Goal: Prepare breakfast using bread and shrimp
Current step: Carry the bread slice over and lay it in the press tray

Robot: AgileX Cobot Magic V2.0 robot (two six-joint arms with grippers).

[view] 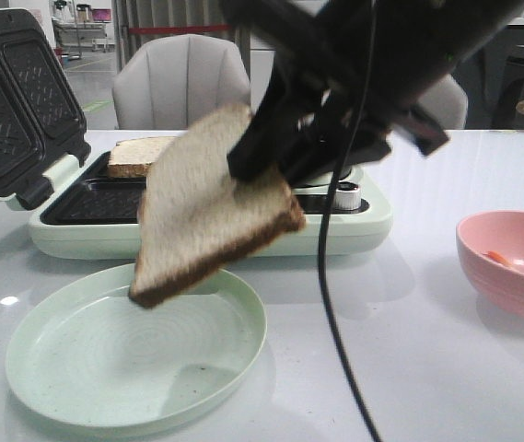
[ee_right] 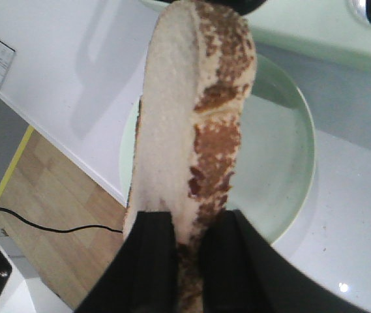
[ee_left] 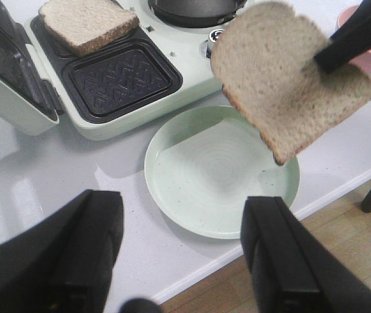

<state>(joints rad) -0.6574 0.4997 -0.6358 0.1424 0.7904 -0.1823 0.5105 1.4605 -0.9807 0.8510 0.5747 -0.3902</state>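
Right fingers (ee_right: 185, 251): clenched on bread slice (view: 208, 203), held tilted in the air above green plate (view: 77, 387) on worktop (view: 409, 368). Left fingers (ee_left: 182, 251): released, holding nothing, above worktop edge. Second slice (view: 139, 155): in open sandwich maker (view: 363, 216). Shrimp (view: 495, 257): in pink bowl (view: 492, 285), right of maker

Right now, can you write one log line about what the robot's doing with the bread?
right gripper: shut on bread slice, above green plate | left gripper: open, empty | second slice: in sandwich maker
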